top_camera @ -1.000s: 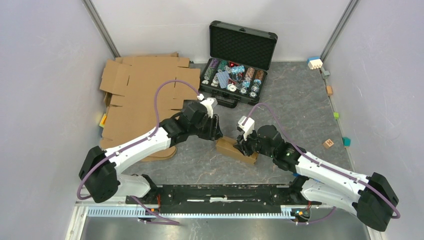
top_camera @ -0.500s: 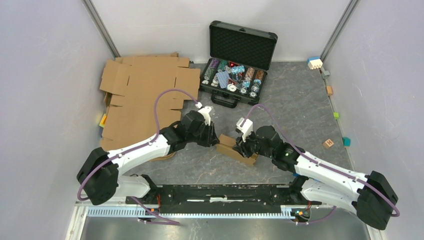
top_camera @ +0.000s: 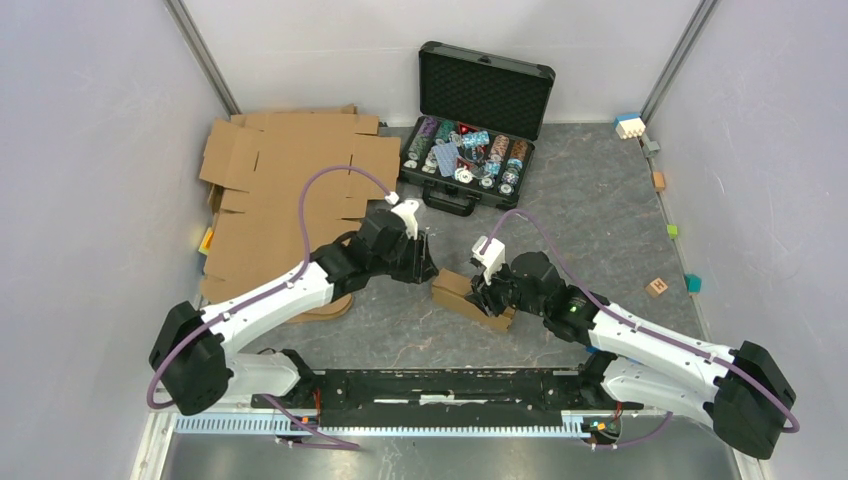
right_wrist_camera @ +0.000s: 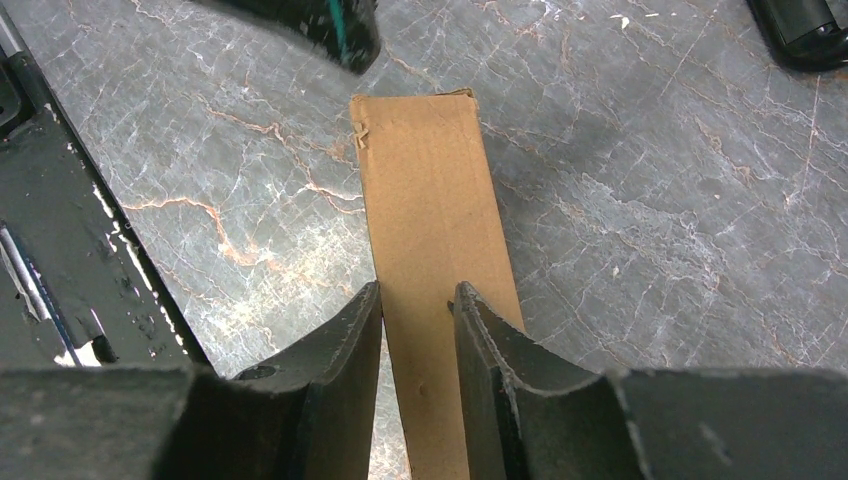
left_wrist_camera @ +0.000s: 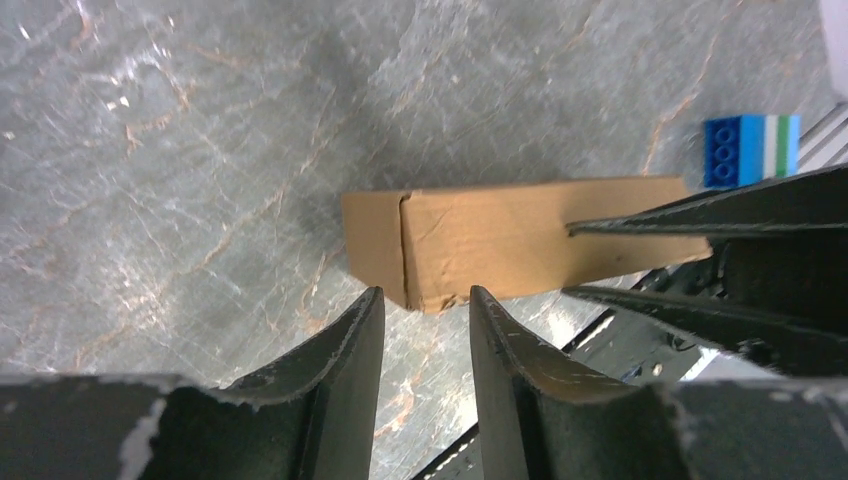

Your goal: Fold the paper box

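Observation:
The paper box is a small flat brown carton lying on the grey stone-patterned table between the two arms. My right gripper is partly open over its right part. In the right wrist view the box runs away from between the fingertips of that gripper. My left gripper hovers at the box's left end, open and empty. In the left wrist view the box's near corner sits just beyond the tips of the left gripper, and the right gripper's fingers are parted over the far end.
An open black case of chips stands at the back centre. Large flat cardboard sheets lie at the back left under the left arm. Small coloured blocks dot the right side, one white and blue. A black rail runs along the near edge.
The left gripper dipped toward the box's left end half a second ago, then drew back a little. The box and the right gripper stayed in place.

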Controlling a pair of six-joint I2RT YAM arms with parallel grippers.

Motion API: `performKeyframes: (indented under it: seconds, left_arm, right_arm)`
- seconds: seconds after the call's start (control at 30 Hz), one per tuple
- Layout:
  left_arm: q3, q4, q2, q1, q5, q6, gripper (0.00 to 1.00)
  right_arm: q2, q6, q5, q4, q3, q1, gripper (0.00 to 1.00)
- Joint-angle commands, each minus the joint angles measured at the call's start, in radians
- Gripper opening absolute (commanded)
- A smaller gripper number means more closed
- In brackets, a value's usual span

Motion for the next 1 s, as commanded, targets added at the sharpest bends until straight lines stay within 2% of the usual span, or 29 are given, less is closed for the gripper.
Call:
performKeyframes:
  seconds: [0.0,0.1,0.3,0.37,0.63,0.8,0.97]
  left_arm:
    - [0.066,-0.009,-0.001,0.020,-0.002,0.036,0.43]
    - [0.043,0.035,0.029,0.023,0.039,0.027,0.40]
    - [-0.009,0.051,0.101,0.023,0.074,0.021,0.16]
    - [-0.035,0.068,0.115,0.024,0.082,0.016,0.12]
    - [-0.046,0.033,0.116,0.024,0.043,0.028,0.11]
    - [-0.001,-0.013,0.032,0.024,-0.002,0.037,0.16]
    - [0.062,0.003,-0.021,0.026,0.060,0.026,0.14]
  right_arm:
    - [0.012,-0.008,0.006,-0.015,-0.008,0.003,0.38]
    - [0.017,-0.008,0.003,-0.017,-0.006,0.003,0.38]
    - [0.018,-0.011,0.005,-0.018,-0.007,0.003,0.39]
    - [0.022,-0.013,0.005,-0.018,-0.006,0.003,0.39]
    - [0.026,-0.008,0.036,-0.037,0.004,0.003,0.41]
    - [0.026,-0.010,0.029,-0.040,0.005,0.002,0.40]
    - [0.029,-0.012,0.024,-0.040,0.001,0.003,0.40]
